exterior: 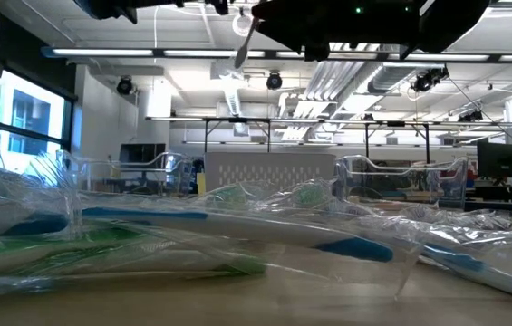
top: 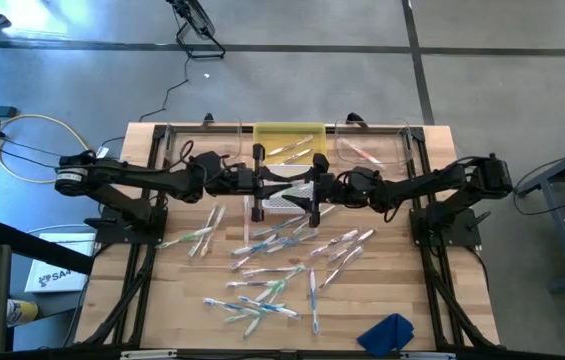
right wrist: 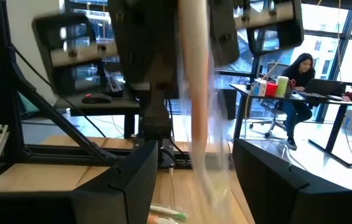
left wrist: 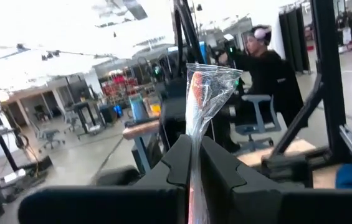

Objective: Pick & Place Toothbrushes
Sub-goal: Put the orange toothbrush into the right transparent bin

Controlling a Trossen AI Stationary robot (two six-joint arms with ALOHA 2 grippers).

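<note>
1. From my remote station I saw both arms reaching toward each other over the back middle of the table [top: 162,300], just in front of the trays.
2. The left gripper [left wrist: 194,165] had its fingers pinched tight on one wrapped toothbrush [left wrist: 202,93], which stood upright out of the jaws in its clear, crinkled sleeve, showing an orange-red streak.
3. The right gripper [right wrist: 191,171] faced the left one, its fingers [right wrist: 132,180] half open. The held toothbrush hung blurred in the gap between them, and I could not make out either finger touching it.
4. In the high view the two grippers met near a white slotted rack [top: 290,197] at the table's centre.
5. The remaining toothbrushes [top: 282,270] lay scattered across the wooden top in front of the arms, mostly white with blue, green and pink.
6. A few more sat in the yellow tray [top: 289,141] and in the clear tray [top: 370,150] to its right.
7. A blue cloth [top: 390,333] lay at the near edge, well apart from the pile.
</note>
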